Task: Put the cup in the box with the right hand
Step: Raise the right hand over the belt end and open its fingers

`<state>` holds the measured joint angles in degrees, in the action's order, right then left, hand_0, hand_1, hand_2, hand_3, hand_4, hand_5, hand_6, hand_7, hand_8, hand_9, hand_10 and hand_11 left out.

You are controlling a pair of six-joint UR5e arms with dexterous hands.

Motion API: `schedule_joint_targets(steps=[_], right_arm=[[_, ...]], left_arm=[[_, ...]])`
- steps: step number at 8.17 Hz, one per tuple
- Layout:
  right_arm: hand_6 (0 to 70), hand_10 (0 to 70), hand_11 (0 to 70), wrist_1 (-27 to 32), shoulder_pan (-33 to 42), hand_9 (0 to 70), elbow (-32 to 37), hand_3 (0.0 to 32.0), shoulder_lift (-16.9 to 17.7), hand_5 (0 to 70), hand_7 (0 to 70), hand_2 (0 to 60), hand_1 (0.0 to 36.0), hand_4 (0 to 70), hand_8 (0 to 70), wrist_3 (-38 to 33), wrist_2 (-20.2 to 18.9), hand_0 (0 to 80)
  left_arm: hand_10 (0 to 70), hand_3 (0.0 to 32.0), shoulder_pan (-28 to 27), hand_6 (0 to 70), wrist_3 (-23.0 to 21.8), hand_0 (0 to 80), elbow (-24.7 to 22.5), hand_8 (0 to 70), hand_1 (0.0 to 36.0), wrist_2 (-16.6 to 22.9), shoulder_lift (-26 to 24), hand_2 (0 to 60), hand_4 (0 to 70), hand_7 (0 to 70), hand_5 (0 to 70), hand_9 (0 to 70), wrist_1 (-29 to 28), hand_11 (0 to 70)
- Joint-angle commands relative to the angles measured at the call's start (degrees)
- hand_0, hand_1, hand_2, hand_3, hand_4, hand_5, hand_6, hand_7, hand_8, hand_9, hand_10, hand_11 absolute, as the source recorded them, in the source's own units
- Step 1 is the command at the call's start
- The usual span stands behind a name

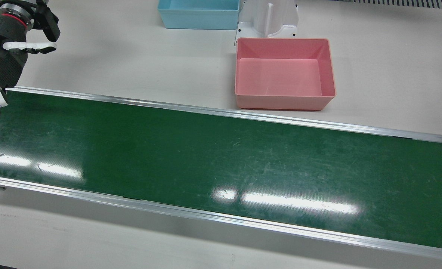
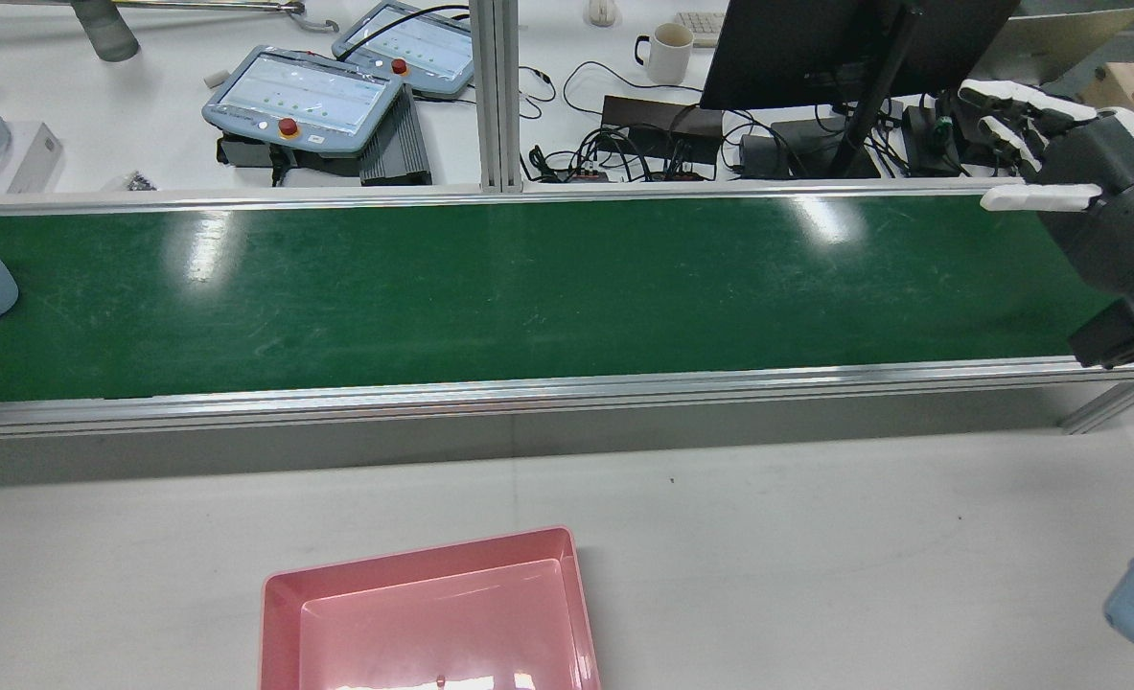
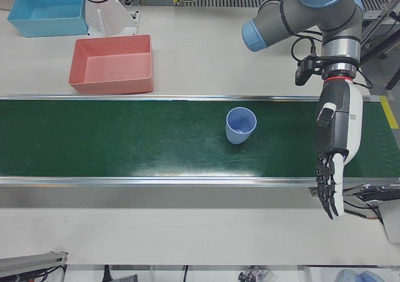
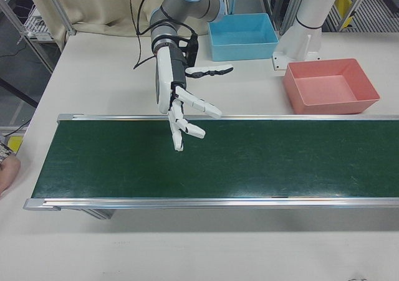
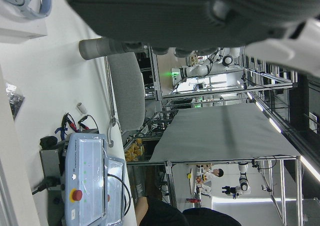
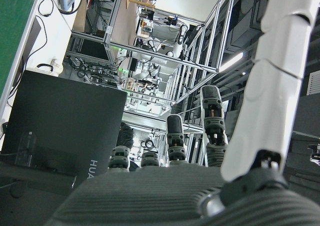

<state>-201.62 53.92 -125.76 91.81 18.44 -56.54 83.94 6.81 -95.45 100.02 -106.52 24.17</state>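
The light-blue cup (image 3: pixel 240 125) stands upright on the green belt (image 3: pixel 125 138), well apart from the right hand (image 4: pixel 181 109), whose fingers (image 4: pixel 206 108) are spread apart and empty.

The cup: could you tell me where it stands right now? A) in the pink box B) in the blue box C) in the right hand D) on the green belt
D: the cup stands upright on the green belt, apart from both hands.
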Motion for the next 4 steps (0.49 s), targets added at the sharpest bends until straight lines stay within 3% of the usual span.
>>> schedule_joint_targets(steps=[1, 2, 3, 4], right_arm=[[4.9, 4.6, 7.5, 0.4, 0.4, 5.4, 0.2, 8.6, -1.0, 2.3, 29.7, 0.0, 0.0, 24.2, 0.0, -0.2, 0.0, 49.6], [4.8, 4.5, 7.0, 0.5, 0.4, 5.9, 0.2, 8.4, -1.1, 1.4, 30.2, 0.0, 0.0, 23.0, 0.0, -0.2, 0.2, 46.6], [5.0, 5.1, 7.4, 0.5, 0.3, 5.9, 0.0, 3.4, -1.2, 0.0, 30.5, 0.0, 0.0, 24.7, 0.0, -0.2, 0.1, 38.7], [5.5, 5.6, 7.5, 0.4, -0.6, 7.6, 0.1, 0.0, -1.5, 0.0, 32.2, 0.0, 0.0, 27.7, 0.5, -0.1, 0.0, 16.9]], left_arm=[[0.0, 0.0, 0.0, 0.0, 0.0, 0.0, 0.0, 0.0, 0.0, 0.0, 0.0, 0.0, 0.0, 0.0, 0.0, 0.0, 0.0, 0.0], [0.0, 0.0, 0.0, 0.0, 0.0, 0.0, 0.0, 0.0, 0.0, 0.0, -0.1, 0.0, 0.0, 0.0, 0.0, 0.0, 0.0, 0.0], [0.0, 0.0, 0.0, 0.0, 0.0, 0.0, 0.0, 0.0, 0.0, 0.0, 0.0, 0.0, 0.0, 0.0, 0.0, 0.0, 0.0, 0.0], [0.0, 0.0, 0.0, 0.0, 0.0, 0.0, 0.0, 0.0, 0.0, 0.0, 0.0, 0.0, 0.0, 0.0, 0.0, 0.0, 0.0, 0.0]])
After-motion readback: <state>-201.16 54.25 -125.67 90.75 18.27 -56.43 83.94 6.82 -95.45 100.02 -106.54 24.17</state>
